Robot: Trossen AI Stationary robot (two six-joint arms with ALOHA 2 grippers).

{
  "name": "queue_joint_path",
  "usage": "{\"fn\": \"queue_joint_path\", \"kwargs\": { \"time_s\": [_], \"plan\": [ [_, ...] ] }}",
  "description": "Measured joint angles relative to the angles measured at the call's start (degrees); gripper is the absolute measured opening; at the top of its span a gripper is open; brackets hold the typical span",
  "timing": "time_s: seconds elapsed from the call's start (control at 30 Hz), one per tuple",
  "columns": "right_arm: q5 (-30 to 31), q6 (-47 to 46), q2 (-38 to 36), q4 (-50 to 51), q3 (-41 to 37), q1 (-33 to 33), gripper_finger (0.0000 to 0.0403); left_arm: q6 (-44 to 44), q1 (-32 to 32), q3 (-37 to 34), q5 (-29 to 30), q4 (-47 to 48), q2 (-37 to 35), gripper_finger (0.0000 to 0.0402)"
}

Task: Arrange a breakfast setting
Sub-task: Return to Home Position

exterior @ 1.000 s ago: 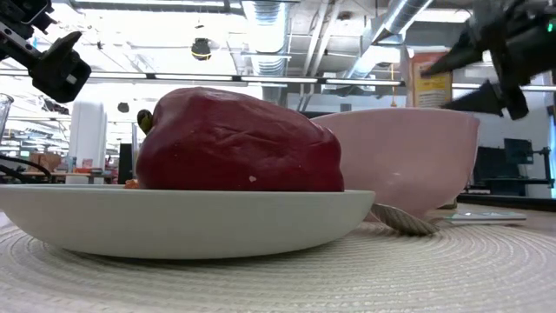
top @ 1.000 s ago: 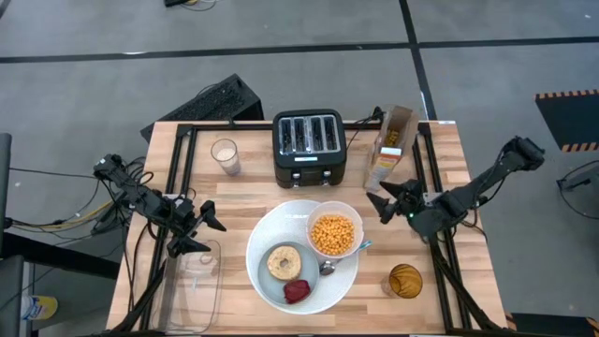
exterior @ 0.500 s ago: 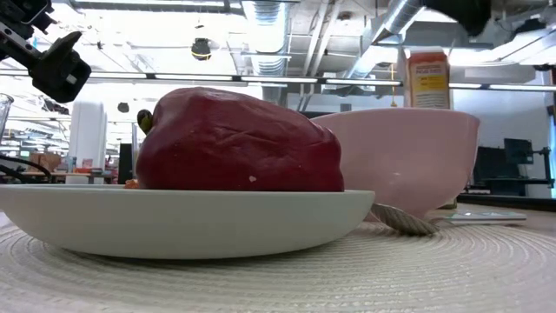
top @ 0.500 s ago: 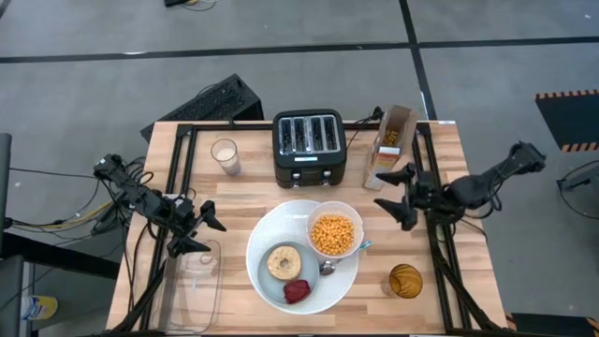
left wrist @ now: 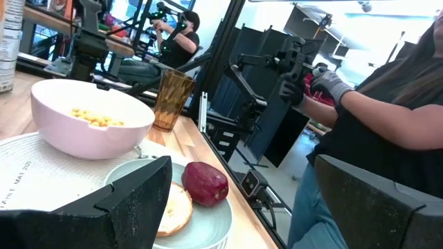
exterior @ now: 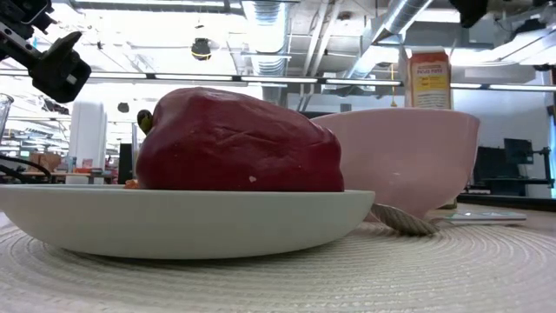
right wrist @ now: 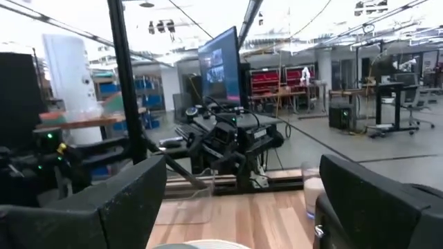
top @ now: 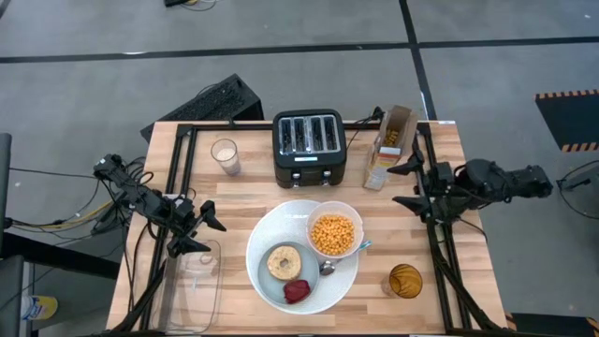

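Grippers spread wide, empty, right gripper (top: 402, 185) beside cereal box (top: 387, 148), left gripper (top: 201, 234) near clear tray (top: 192, 288)

Floor (top: 94, 94): grey concrete, crossed by dark seam lines (top: 281, 50), with one black-and-orange striped panel (top: 567, 118) at its edge. Ceiling: exposed silver ducts (exterior: 263, 19) and long strip lights (exterior: 208, 78). Furnishings: pale wood bench (top: 243, 201), lit monitor (right wrist: 220, 63), distant desks (right wrist: 387, 86).

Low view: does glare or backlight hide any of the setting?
Low view: bright ceiling strips behind, yet the red food piece and bowl read clearly. Right wrist view: the ceiling is washed white. High view: even light, soft shadows.
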State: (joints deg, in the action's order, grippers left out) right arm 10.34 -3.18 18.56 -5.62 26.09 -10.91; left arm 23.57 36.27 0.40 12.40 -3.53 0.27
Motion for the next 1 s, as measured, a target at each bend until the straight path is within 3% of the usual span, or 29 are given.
{"fn": "queue_joint_path", "kwargs": {
  "time_s": [0.3,0.57,0.77,1.0],
  "plan": [
    [-4.11,0.67,-8.01,1.90,-5.20,0.02,0.0399,0.00,0.00,0.00,0.00,-0.02,0.00,0.0340],
    [-11.27,-0.96,-14.09,-7.13,-14.58,0.00,0.0399,0.00,0.00,0.00,0.00,0.00,0.00,0.0340],
    [-11.57,-4.33,-17.46,-7.19,-18.98,0.00,0.0399,0.00,0.01,0.01,0.00,-0.01,0.00,0.0340],
    [-7.79,-5.44,-18.45,-7.93,-22.65,0.04,0.0399,0.00,0.00,0.02,0.00,-0.01,0.00,0.0340]
  ]
}}
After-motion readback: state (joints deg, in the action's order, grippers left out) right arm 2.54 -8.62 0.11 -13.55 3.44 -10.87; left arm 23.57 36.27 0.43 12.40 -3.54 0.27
